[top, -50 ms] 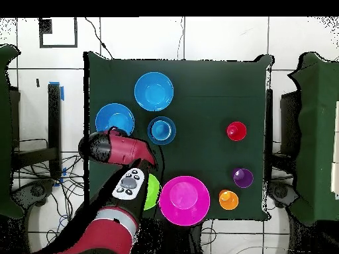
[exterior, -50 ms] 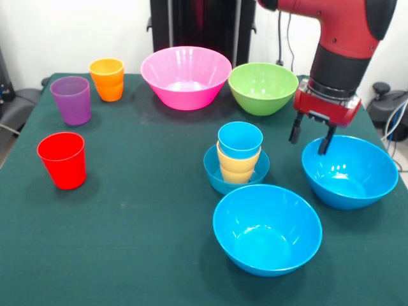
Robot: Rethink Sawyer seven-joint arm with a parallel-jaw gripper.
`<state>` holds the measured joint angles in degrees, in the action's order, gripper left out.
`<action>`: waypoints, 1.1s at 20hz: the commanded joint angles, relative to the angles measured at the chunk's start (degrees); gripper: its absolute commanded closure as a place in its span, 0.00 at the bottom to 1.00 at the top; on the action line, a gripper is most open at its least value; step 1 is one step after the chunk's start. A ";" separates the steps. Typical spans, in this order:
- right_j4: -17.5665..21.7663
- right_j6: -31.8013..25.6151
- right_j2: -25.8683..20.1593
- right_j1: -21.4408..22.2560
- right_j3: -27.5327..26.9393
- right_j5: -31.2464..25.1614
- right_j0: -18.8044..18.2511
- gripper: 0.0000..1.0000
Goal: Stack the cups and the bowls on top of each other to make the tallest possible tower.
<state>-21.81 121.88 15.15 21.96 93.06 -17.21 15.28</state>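
Note:
The tower (exterior, -50 ms: 237, 159) is a small blue bowl (exterior, -50 ms: 220, 178) holding a yellow-orange cup (exterior, -50 ms: 238, 167) with a light blue cup (exterior, -50 ms: 240, 139) nested on top; from overhead the tower (top, -50 ms: 161, 130) sits mid-table. My gripper (exterior, -50 ms: 308, 146) is open and empty, its fingers hanging just above the far rim of a large blue bowl (exterior, -50 ms: 349, 171), right of the tower. A second large blue bowl (exterior, -50 ms: 266, 228) lies nearer the front. The pink bowl (exterior, -50 ms: 186, 76) and green bowl (exterior, -50 ms: 262, 87) stand at the back. Orange (exterior, -50 ms: 107, 79), purple (exterior, -50 ms: 71, 99) and red (exterior, -50 ms: 62, 159) cups stand at the left.
In the overhead view the arm (top, -50 ms: 119, 149) covers part of one blue bowl (top, -50 ms: 114, 119) and part of the green bowl (top, -50 ms: 152, 192). The green cloth (exterior, -50 ms: 140, 210) covers the table. Black equipment stands behind the pink bowl.

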 commanded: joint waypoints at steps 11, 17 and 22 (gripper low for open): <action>0.02 7.40 -12.68 0.99 4.40 2.22 -4.09 0.00; 0.97 12.66 3.37 2.03 -0.74 -10.02 6.51 0.00; 0.97 15.59 11.48 1.98 -4.21 -18.71 11.56 0.00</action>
<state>-21.81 122.43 20.96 22.28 93.36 -22.92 22.12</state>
